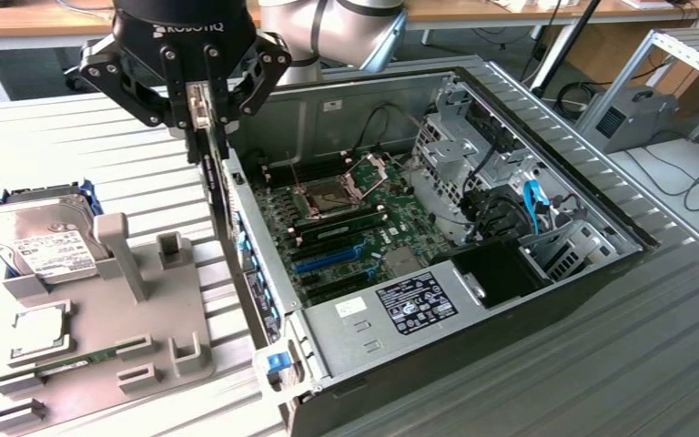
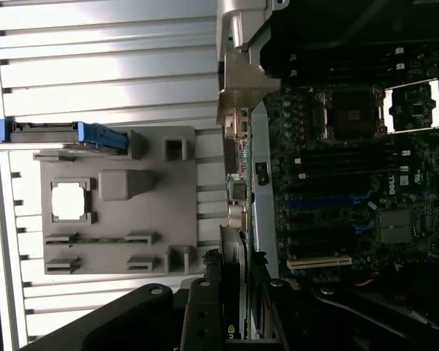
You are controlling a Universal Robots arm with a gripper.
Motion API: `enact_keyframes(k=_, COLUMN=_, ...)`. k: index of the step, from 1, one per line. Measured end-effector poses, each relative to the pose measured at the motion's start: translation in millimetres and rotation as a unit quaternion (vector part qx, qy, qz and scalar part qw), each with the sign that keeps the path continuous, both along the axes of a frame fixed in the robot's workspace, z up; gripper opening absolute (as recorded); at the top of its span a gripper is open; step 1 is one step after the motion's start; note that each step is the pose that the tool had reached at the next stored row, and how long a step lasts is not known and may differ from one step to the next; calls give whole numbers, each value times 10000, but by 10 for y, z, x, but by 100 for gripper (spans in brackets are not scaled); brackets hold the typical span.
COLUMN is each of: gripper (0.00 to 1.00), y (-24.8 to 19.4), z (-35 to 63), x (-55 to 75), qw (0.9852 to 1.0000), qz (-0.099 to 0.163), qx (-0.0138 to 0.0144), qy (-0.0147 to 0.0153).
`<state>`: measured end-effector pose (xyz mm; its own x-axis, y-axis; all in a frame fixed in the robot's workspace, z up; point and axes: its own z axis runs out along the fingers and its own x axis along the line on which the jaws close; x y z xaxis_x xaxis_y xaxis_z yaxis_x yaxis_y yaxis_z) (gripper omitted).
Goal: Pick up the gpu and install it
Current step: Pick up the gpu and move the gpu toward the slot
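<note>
Hand [image 1: 200, 116] pointed straight down, pinched on gpu [image 1: 203, 138]; card held vertical, edge-on, computer case [image 1: 574, 177] rear wall just beneath.

White capitals reading ROBOTIQ run across the body of the black gripper [image 1: 200, 114]. The green motherboard [image 2: 351, 168] carries a small white mark that looks like DELL. The black-and-white label [image 1: 413, 305] on the grey metal power supply [image 1: 338, 341] and the white label [image 1: 55, 250] on the silver hard drive [image 1: 15, 221] bear print too fine to read.
</note>
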<state>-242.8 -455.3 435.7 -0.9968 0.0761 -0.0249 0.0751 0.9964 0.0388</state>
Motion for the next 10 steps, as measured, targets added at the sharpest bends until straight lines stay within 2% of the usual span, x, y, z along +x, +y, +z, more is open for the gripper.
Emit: enact_keyframes(k=10, gripper=26, y=0, z=0, x=59, qw=10000, qz=0, qx=0, qy=0)
